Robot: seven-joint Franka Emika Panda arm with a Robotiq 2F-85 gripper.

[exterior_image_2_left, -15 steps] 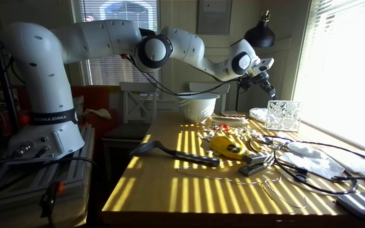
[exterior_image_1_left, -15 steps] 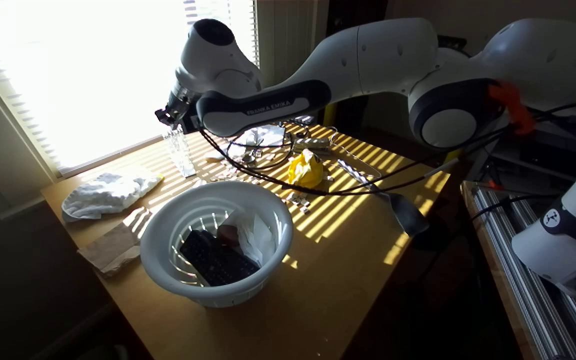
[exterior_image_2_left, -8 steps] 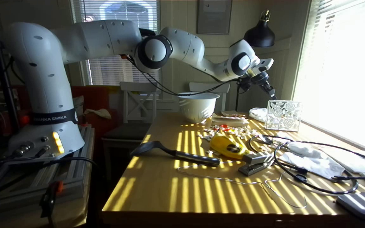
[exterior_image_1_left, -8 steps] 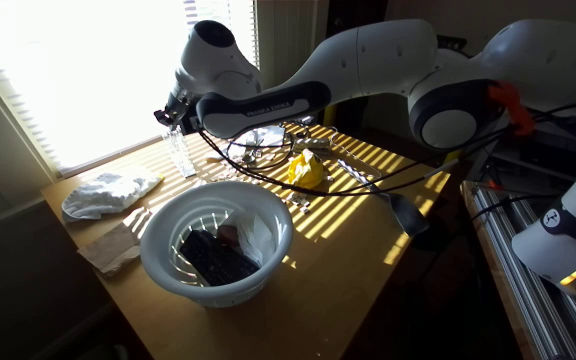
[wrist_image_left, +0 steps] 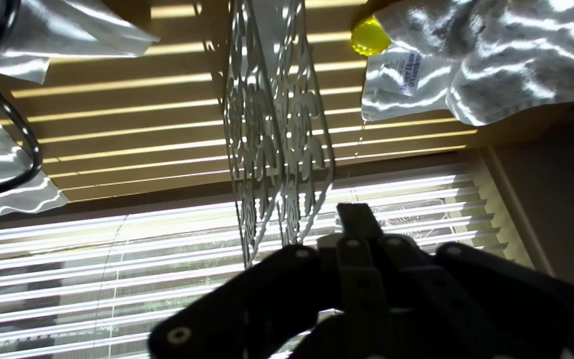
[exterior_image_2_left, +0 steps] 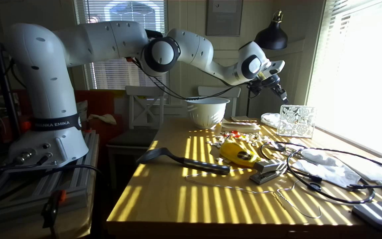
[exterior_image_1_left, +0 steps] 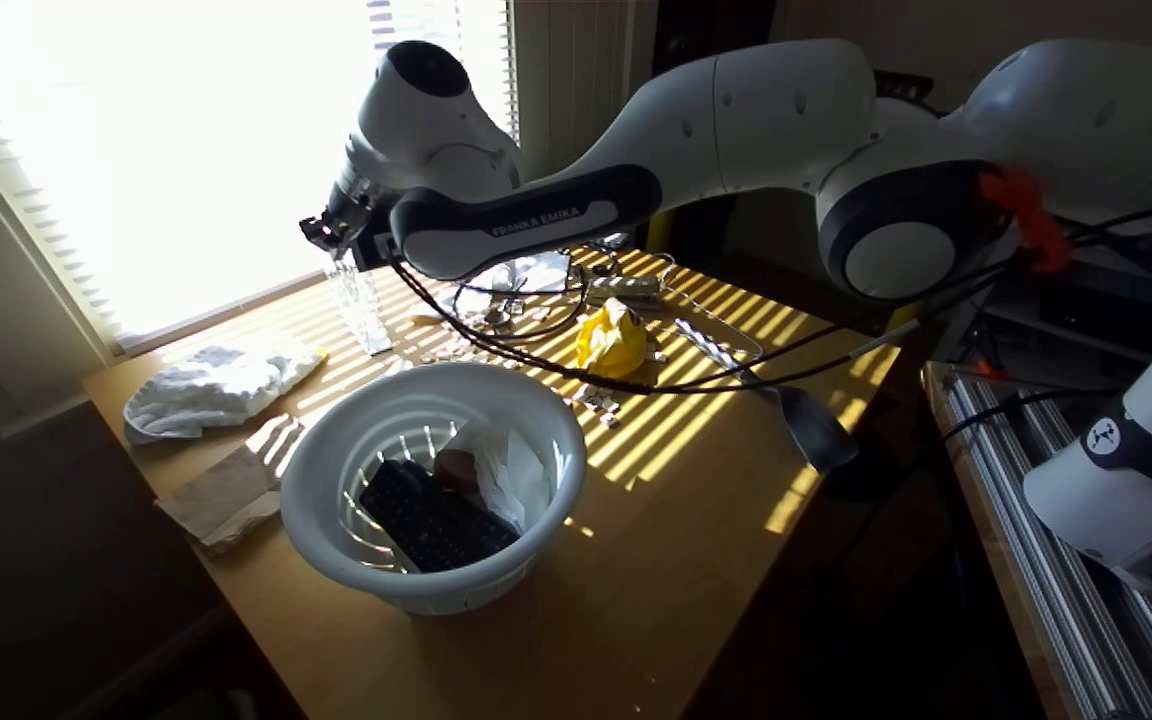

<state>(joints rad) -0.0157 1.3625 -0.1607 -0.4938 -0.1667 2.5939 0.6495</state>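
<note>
My gripper comes in from the bottom of the wrist view, dark against the bright blinds, with its fingertips together and nothing between them. Closest to it is a white openwork metal holder with a rose pattern, two thin panels standing upright on the table. In an exterior view the gripper hangs just above the near top corner of this holder, a small gap showing. From another angle the gripper overlaps the top of the holder. A white cloth with a small yellow thing at its edge lies beside it.
A white bowl holds a black remote-like object and papers. Also on the table are a black spatula, yellow bag, stapler, bent wire, looped black cable and small scattered pieces. A window borders the table.
Over the last half second the gripper has barely moved. It stays shut, and the objects on the table have not moved.
</note>
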